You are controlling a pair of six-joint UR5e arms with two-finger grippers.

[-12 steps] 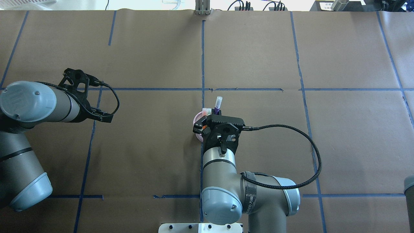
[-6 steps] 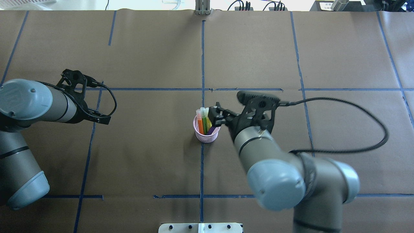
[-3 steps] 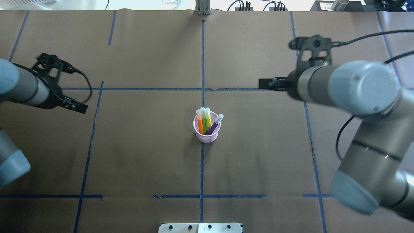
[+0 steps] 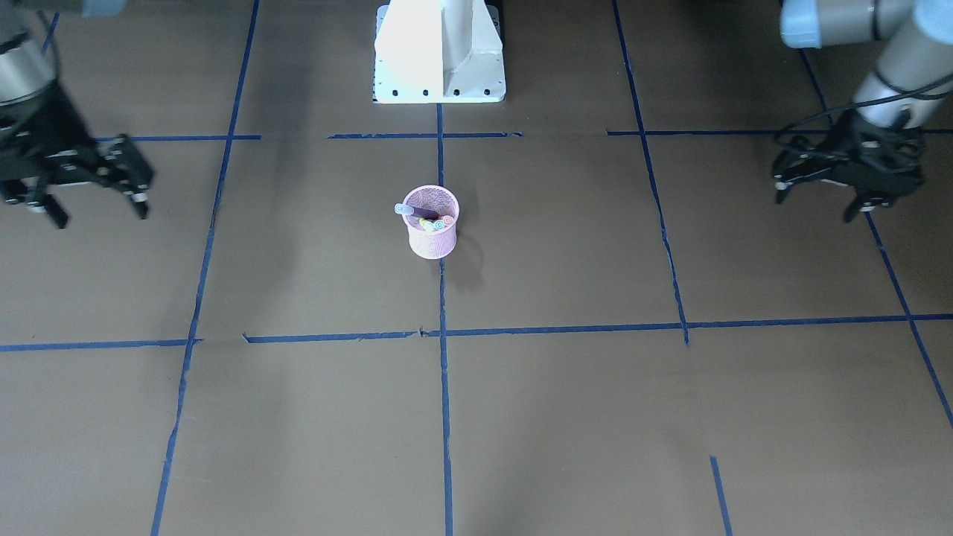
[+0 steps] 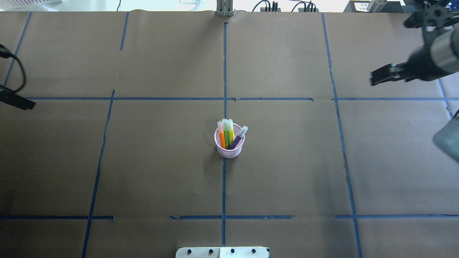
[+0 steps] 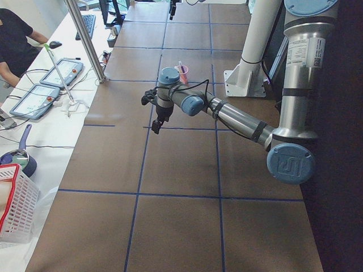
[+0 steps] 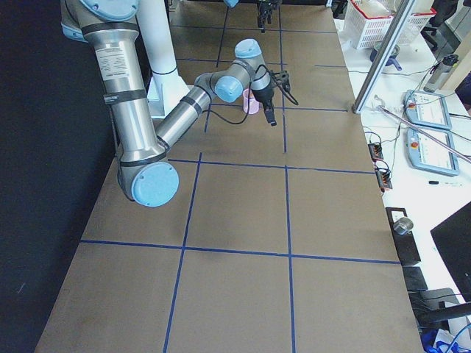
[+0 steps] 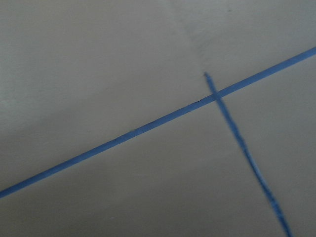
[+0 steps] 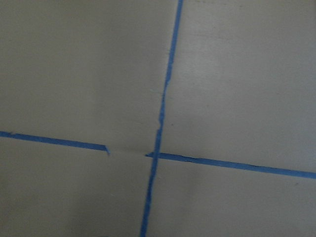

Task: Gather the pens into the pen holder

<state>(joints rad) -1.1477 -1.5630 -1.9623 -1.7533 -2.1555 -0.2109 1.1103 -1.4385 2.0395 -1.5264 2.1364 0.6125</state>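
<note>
Pens [image 5: 228,133], orange, green and purple, all stand in the pink mesh cup [image 5: 229,152], caps up, purple one leaning on the rim. Cup sits on the table [image 5: 143,161] between the two tools, well apart from each. Left tool [image 4: 815,201] and right tool [image 4: 99,214] both spread wide, empty. Pens likely light, stiff, smooth; grip mid-barrel. Cup light, could tip if bumped. Task looks done.

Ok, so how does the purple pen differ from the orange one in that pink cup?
Colour: the purple pen is dark violet, the orange pen bright orange. Pose: the orange pen stands nearly upright beside the green pen; the purple pen leans away alone, cap past the rim toward the robot's right. Both sit in the pen holder, pale caps up.
</note>
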